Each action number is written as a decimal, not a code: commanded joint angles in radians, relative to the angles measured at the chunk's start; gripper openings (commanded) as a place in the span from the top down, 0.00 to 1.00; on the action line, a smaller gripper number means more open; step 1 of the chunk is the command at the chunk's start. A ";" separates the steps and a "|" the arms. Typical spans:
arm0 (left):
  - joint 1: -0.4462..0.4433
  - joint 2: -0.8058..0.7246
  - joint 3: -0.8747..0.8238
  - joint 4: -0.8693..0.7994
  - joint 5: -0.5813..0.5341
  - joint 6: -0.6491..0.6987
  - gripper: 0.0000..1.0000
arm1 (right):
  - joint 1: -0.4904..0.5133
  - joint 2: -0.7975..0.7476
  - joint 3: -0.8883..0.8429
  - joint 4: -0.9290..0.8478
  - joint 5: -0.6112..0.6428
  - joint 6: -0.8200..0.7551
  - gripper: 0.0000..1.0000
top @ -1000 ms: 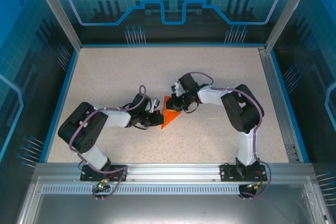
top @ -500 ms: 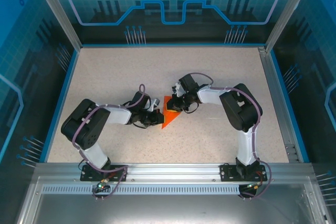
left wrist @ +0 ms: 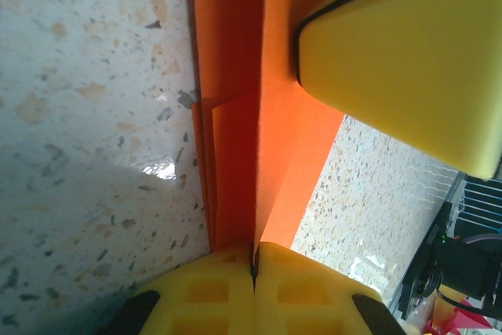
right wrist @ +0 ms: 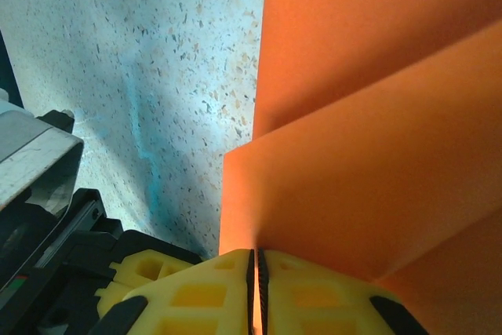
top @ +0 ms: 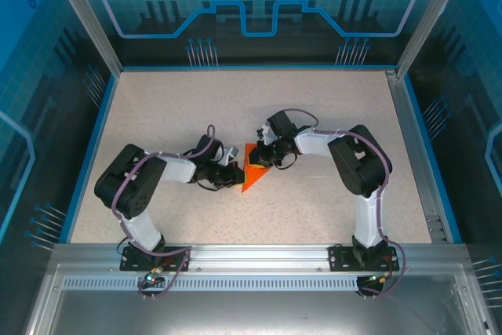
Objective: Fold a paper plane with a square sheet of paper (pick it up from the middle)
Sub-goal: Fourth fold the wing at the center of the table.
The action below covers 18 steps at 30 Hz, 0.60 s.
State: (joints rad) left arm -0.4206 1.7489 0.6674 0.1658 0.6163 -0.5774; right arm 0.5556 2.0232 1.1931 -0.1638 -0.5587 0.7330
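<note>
The square sheet of paper point(top: 252, 173) is bright orange and folded into a pointed wedge, lying on the speckled table between my two arms. In the left wrist view the paper point(left wrist: 235, 139) shows layered flaps and an upright middle fold. That fold runs into my left gripper point(left wrist: 255, 253), which is shut on it. My left gripper point(top: 234, 172) is at the wedge's left side. My right gripper point(top: 264, 156) is at its upper right. In the right wrist view my right gripper point(right wrist: 255, 255) is slightly open around a raised flap of the paper point(right wrist: 369, 162).
The right gripper's yellow finger point(left wrist: 400, 60) sits close above the paper in the left wrist view. The left gripper's yellow finger point(right wrist: 145, 268) and black body lie low left in the right wrist view. A blue rim point(top: 92, 151) and metal frame border the table.
The left arm's shoulder and elbow links have swung a little to the right. The paper, both grips and the right arm stay as they were.
</note>
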 commanded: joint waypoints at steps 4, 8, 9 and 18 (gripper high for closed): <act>0.002 0.065 -0.006 -0.086 -0.050 0.008 0.98 | -0.007 0.032 0.029 -0.013 -0.022 -0.005 0.87; 0.003 0.074 -0.001 -0.090 -0.049 0.008 0.98 | -0.008 0.053 0.036 -0.035 0.001 -0.010 0.87; 0.004 0.074 0.001 -0.092 -0.050 0.007 0.98 | -0.008 0.059 0.036 -0.034 0.001 -0.011 0.87; 0.005 0.089 0.009 -0.108 -0.052 0.002 0.97 | -0.009 0.080 0.025 -0.051 0.029 -0.014 0.88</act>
State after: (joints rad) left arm -0.4095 1.7687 0.6884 0.1379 0.6453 -0.5781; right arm 0.5556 2.0651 1.2160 -0.1707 -0.5610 0.7326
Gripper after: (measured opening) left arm 0.050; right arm 0.125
